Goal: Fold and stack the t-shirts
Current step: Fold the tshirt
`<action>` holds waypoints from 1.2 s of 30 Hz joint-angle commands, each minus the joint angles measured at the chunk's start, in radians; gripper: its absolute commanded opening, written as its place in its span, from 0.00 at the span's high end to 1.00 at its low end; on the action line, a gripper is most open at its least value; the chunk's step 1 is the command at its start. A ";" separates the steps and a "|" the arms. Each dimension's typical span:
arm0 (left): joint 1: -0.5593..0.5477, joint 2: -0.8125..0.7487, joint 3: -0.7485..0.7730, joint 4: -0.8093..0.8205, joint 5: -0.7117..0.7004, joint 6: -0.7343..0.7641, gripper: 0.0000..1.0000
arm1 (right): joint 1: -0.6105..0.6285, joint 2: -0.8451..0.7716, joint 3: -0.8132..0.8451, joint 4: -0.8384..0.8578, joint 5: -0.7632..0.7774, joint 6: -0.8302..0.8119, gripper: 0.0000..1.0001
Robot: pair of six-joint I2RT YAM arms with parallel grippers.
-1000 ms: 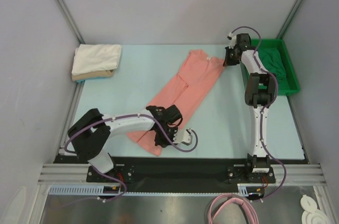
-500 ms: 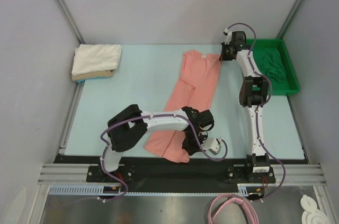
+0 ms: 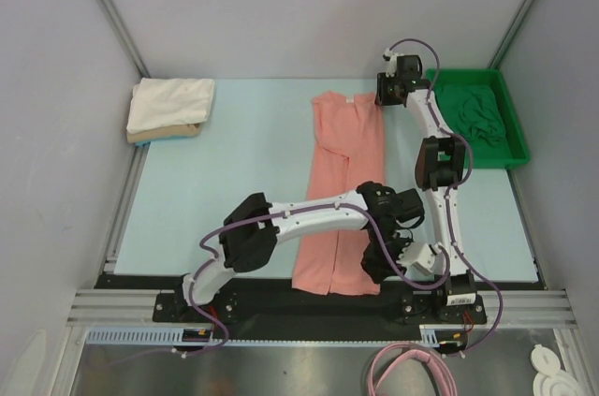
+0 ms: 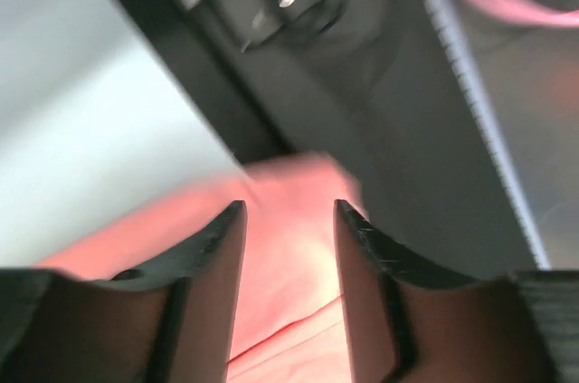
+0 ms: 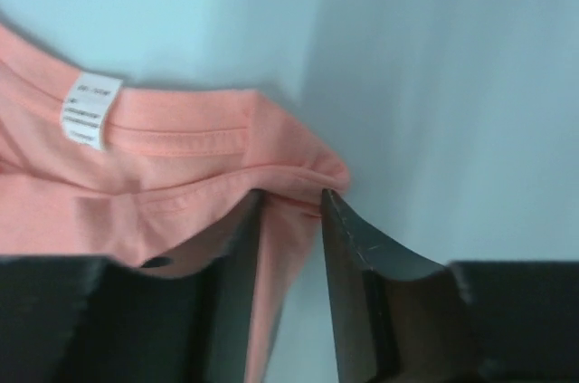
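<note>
Letting go of salmon-pink t-shirt (image 3: 348, 157) at two ends, one tool per end. Found it stretched as a long narrow strip on pale blue counter (image 3: 225, 181), right of centre, with collar at far end and hem at near edge, just beside the arm bases. Noted a lengthwise crease down the strip; cannot tell layer count.

At right tool (image 5: 291, 193): reached out to far right corner of the shirt, at the shoulder beside the collar. Seen in right wrist view opening over a bunched fold of pink cloth, with fingers (image 5: 353, 256) apart and cloth let go at the tips. Noted white neck label (image 5: 90, 110) left of the fold, inside the collar band.

At left tool (image 4: 289, 206): reached across to near right corner of the hem. Left wrist view blurred. Recorded pink cloth filling the gap between fingers (image 4: 217, 256); read as letting go of the hem. Noted dark rail of the rig beyond the tips.

Elsewhere: logged folded white t-shirt (image 3: 170, 101) at far left corner of counter, stacked on folded tan t-shirt (image 3: 164, 133), with only the tan near edge showing. Logged bright green plastic tray (image 3: 496, 165) at far right edge, well apart from that stack. Logged dark green t-shirt (image 3: 482, 115) crumpled inside the tray.
</note>
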 commanded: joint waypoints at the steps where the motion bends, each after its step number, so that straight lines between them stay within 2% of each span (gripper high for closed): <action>1: -0.023 -0.055 0.085 -0.077 0.101 -0.034 0.45 | -0.033 -0.103 -0.025 0.034 0.065 0.005 0.56; 2: -0.017 -0.086 0.065 -0.042 0.077 -0.059 0.43 | -0.059 -0.181 -0.070 0.059 0.060 0.013 0.50; 4: 0.023 -0.176 0.034 0.002 0.055 -0.096 0.40 | -0.074 -0.276 -0.186 0.097 0.036 0.023 0.47; 5: 0.047 -0.206 0.016 0.030 0.048 -0.148 0.37 | -0.108 -0.325 -0.301 0.138 0.025 0.032 0.46; 6: 0.075 -0.235 -0.027 0.092 0.016 -0.180 0.37 | -0.137 -0.429 -0.372 0.158 -0.003 0.043 0.46; 9: 0.247 -0.334 -0.110 0.240 0.003 -0.326 0.35 | -0.172 -0.592 -0.629 0.206 -0.067 0.065 0.43; 10: 0.362 -0.348 -0.130 0.284 0.017 -0.378 0.34 | -0.172 -0.696 -0.689 0.209 -0.082 0.062 0.43; 11: 0.426 -0.355 -0.141 0.350 0.046 -0.460 0.35 | -0.172 -0.756 -0.764 0.208 -0.098 0.056 0.41; 12: 0.546 -0.349 -0.147 0.383 0.069 -0.507 0.36 | -0.172 -0.815 -0.893 0.211 -0.154 0.054 0.41; 13: 0.604 -0.336 -0.145 0.415 0.113 -0.556 0.37 | -0.168 -0.925 -0.964 0.214 -0.190 0.051 0.41; 15: 0.702 -0.271 -0.121 0.486 0.168 -0.677 0.40 | -0.156 -1.014 -1.118 0.189 -0.263 0.051 0.41; 16: 0.782 -0.243 -0.112 0.510 0.192 -0.720 0.42 | -0.140 -1.063 -1.163 0.179 -0.283 0.007 0.41; 18: 0.868 -0.177 -0.096 0.591 0.236 -0.823 0.43 | -0.131 -1.186 -1.260 0.174 -0.339 -0.013 0.43; 22: 0.956 -0.068 -0.073 0.737 0.297 -0.945 0.43 | -0.097 -1.363 -1.507 0.203 -0.325 -0.075 0.44; 26: 0.994 0.064 0.038 0.834 0.334 -1.045 0.44 | -0.091 -1.499 -1.625 0.214 -0.343 -0.180 0.44; 29: 1.002 0.174 0.121 0.846 0.350 -1.085 0.44 | -0.108 -1.573 -1.684 0.254 -0.340 -0.201 0.43; 32: 1.006 0.298 0.281 0.834 0.345 -1.125 0.44 | -0.158 -1.585 -1.678 0.251 -0.356 -0.201 0.43; 36: 1.012 0.397 0.352 0.846 0.342 -1.164 0.45 | -0.214 -1.602 -1.695 0.261 -0.379 -0.204 0.42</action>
